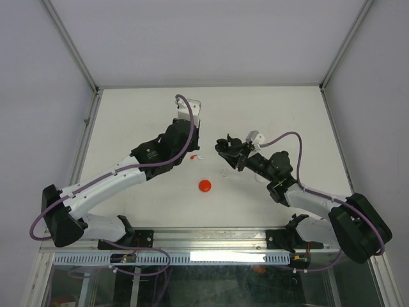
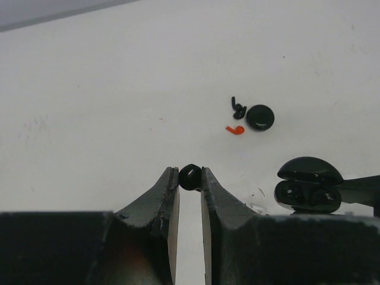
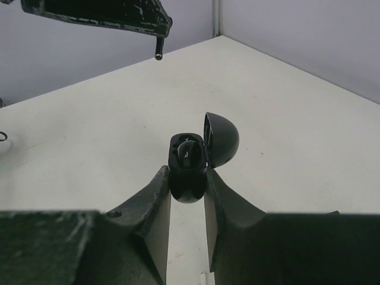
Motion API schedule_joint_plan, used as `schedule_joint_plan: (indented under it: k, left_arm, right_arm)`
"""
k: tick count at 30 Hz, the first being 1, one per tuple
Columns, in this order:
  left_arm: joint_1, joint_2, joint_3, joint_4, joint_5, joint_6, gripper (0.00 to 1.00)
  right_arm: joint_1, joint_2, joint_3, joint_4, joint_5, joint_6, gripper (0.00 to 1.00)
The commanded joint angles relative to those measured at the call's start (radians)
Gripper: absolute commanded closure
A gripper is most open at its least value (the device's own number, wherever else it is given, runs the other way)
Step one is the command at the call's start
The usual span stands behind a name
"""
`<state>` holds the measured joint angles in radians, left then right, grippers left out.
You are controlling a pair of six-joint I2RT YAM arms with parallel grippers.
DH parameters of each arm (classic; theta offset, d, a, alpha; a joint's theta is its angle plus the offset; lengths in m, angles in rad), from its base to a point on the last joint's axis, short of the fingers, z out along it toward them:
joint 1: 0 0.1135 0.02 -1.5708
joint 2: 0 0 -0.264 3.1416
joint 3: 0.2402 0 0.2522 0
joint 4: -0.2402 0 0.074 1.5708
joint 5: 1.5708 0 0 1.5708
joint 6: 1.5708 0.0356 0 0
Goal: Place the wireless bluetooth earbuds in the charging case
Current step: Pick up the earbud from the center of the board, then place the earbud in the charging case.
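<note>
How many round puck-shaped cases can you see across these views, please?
3. An open black case sits in the right tool; a closed black case lies on the table beyond the left tool; a red case lies between the arms. Arms may hide more.

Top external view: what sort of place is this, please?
Probably a laboratory robot cell: a white table boxed in by plain grey panels on metal posts, with the left arm and right arm bolted to a rail.

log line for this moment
left hand: shut on black earbud | right hand: shut on open charging case | black earbud not yet in case | loose: red earbud
</note>
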<state>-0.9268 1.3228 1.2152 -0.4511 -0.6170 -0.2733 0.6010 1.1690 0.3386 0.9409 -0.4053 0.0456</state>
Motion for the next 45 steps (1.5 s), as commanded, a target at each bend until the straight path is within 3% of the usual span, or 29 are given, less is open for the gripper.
schedule_joint_plan:
  k: [1,13,28,45]
  left_arm:
    - [-0.016,-0.092,-0.07,0.249,0.082,0.137,0.9]
    - [-0.035,-0.221,-0.271,0.565,0.373,0.355,0.92]
    - [-0.038,-0.266,-0.371,0.723,0.601,0.544,0.98]
    - [-0.049,-0.262,-0.403,0.749,0.647,0.604,0.95]
  right_arm:
    - [0.003,0.011,0.045,0.139,-0.002,0.078,1.0]
    - [0.003,0.02,0.052,0.261,-0.084,0.16,1.0]
    - [0.002,0.02,0.054,0.307,-0.136,0.212,1.0]
    - [0.002,0.016,0.051,0.332,-0.15,0.23,1.0]
